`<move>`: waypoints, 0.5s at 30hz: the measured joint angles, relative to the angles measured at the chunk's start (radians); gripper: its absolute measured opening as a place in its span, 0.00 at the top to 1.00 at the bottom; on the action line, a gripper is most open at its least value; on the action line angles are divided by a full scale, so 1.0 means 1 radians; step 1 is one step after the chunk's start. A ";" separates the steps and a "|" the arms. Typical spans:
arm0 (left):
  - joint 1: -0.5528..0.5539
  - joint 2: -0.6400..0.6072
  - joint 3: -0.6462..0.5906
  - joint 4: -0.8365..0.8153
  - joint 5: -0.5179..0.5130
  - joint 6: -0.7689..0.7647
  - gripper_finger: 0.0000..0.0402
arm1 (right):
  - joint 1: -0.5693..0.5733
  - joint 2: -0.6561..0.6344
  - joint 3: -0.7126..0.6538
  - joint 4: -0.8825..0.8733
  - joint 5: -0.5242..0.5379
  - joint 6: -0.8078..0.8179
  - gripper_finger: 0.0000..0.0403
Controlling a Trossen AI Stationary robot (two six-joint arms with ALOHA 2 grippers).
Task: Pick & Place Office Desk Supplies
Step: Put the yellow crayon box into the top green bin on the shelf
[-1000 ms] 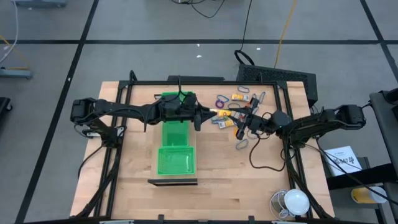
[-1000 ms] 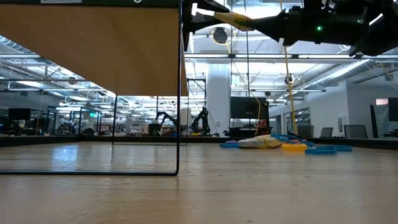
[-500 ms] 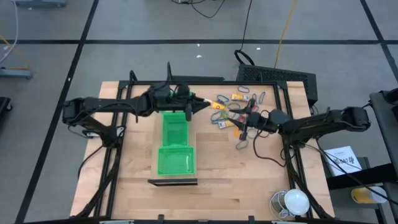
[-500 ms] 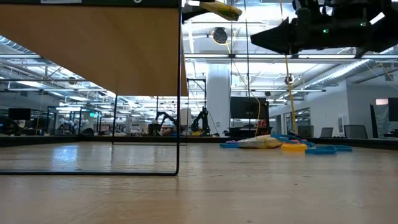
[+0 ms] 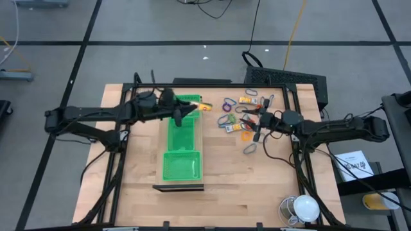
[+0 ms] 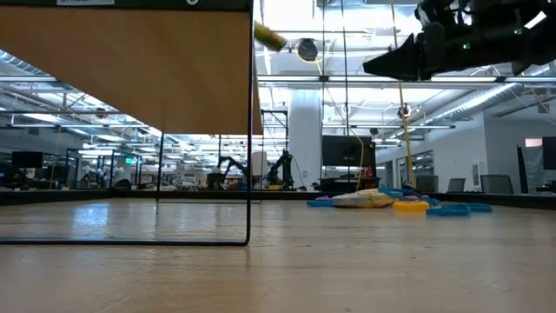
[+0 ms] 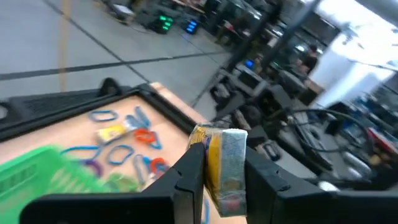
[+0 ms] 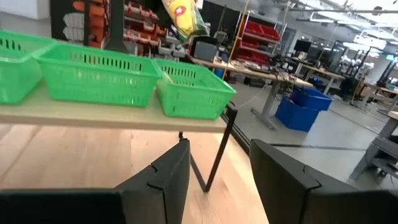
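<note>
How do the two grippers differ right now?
The left gripper is shut on a yellow packet; the right gripper is open and empty. The left one is over the far end of the green tray; the right is beside the loose supplies. Both are dark and two-fingered.

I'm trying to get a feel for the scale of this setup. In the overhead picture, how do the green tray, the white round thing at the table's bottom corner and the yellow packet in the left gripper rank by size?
As they look from above, largest to smallest:
1. The green tray, by far the longest.
2. The white round object, much smaller than the tray.
3. The yellow packet in the left gripper, a small sliver. It is held above the table, so nearer the camera.
</note>
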 joint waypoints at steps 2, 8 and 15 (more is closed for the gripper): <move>0.000 -0.043 -0.052 0.014 -0.031 -0.040 0.81 | -0.009 0.006 0.000 -0.006 -0.001 0.000 0.61; 0.000 -0.174 -0.188 0.015 -0.138 -0.138 0.81 | -0.030 0.009 0.000 -0.016 -0.001 0.000 0.61; 0.023 -0.239 -0.274 0.011 -0.211 -0.212 0.81 | -0.042 0.009 0.000 -0.015 -0.001 0.000 0.61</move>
